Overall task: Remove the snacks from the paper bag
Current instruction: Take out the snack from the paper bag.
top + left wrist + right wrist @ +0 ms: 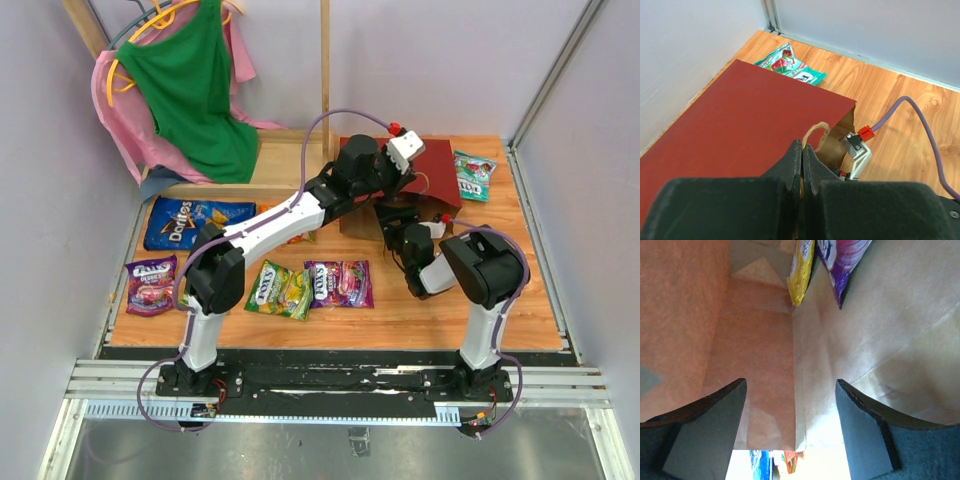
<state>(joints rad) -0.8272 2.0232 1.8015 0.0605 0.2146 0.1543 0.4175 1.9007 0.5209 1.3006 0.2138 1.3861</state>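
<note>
The dark red paper bag lies on its side at the back right of the table. My left gripper is shut on its cord handle at the bag's mouth, with the jaws pressed together. My right gripper is open inside the bag, its fingers spread with nothing between them. Deeper in, a yellow packet and a purple packet lean against the kraft wall. Outside lie the Doritos bag, two purple packs, a yellow-green pack and a teal pack.
An orange pack shows partly under the left arm. Green and pink clothes hang on a wooden rack at the back left. Walls close the table at the back and right. The teal pack lies just beyond the bag's far edge.
</note>
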